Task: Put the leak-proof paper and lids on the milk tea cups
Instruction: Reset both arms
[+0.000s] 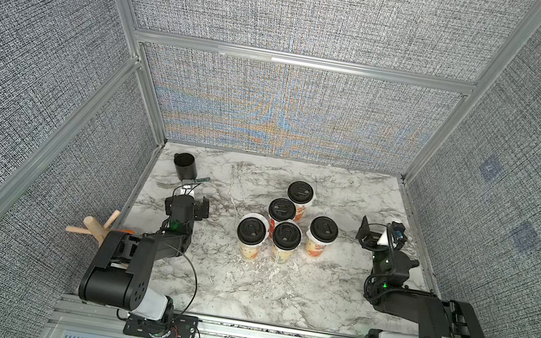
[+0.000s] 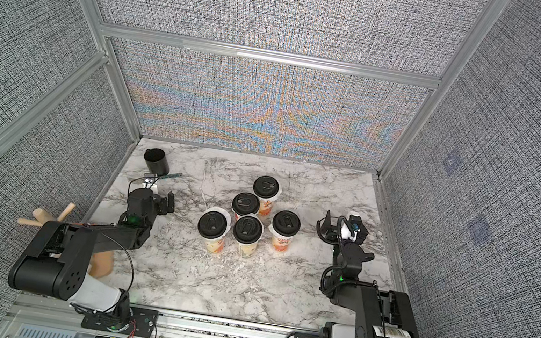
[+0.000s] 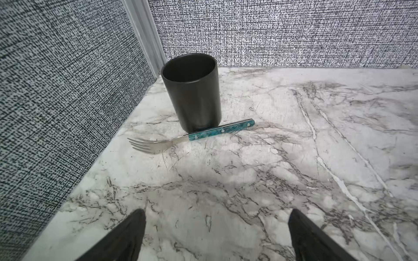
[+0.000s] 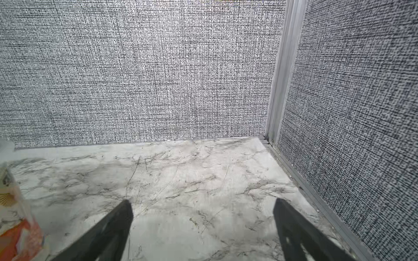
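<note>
White cups (image 1: 316,250) w/ orange prints, blk lids (image 1: 323,229), blk mug (image 3: 192,95), teal-handled fork (image 3: 192,136), grey-veined white marble table (image 1: 243,283)

Paper (image 1: 251,216) mostly hidden beneath lid (image 1: 252,230) of 7 o'clock cup (image 1: 250,249); white fringe only, in both top views. Wooden rack (image 1: 93,228) at 8 o'clock of table (image 1: 279,289), partly behind left arm (image 1: 121,264). Cup prints too small to read. Right wrist view: cup (image 4: 13,203) blurred, cut by edge.

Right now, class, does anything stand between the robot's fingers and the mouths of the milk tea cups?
Yes: black lids cap all five milk tea cups, covering every mouth. Otherwise only marble table separates the cluster from the left gripper and right gripper, both open and empty.
</note>
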`<state>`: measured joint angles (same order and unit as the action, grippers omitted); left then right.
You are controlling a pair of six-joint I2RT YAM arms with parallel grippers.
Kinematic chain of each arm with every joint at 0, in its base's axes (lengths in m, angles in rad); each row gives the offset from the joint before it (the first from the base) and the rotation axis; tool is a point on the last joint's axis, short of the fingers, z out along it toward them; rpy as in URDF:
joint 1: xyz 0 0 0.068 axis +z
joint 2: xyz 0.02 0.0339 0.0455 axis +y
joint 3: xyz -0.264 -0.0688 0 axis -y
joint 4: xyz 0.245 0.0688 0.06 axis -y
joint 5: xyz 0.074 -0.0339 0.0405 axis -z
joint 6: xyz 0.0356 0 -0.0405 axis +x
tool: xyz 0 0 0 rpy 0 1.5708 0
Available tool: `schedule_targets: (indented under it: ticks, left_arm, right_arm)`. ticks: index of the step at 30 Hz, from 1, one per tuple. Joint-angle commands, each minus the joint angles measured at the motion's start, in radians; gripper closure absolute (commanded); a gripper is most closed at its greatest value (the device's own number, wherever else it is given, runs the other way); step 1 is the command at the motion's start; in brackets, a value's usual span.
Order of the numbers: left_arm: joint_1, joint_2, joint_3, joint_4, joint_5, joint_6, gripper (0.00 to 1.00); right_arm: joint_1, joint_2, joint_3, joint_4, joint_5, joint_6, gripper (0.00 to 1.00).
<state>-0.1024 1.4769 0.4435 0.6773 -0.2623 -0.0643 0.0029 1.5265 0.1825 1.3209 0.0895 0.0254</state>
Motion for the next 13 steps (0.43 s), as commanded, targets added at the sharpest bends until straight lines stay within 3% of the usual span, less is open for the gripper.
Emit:
schedule_targets:
  ticks: [1,13]
  left_arm:
    - [0.003,-0.003,0.006,-0.014,0.005,-0.007,0.00]
    - [0.002,-0.004,0.006,-0.013,0.005,-0.007,0.00]
  right_arm:
    - [0.005,0.007,-0.001,0.027,0.007,-0.005,0.02]
    - [0.014,0.007,0.037,-0.051,0.023,-0.012,0.02]
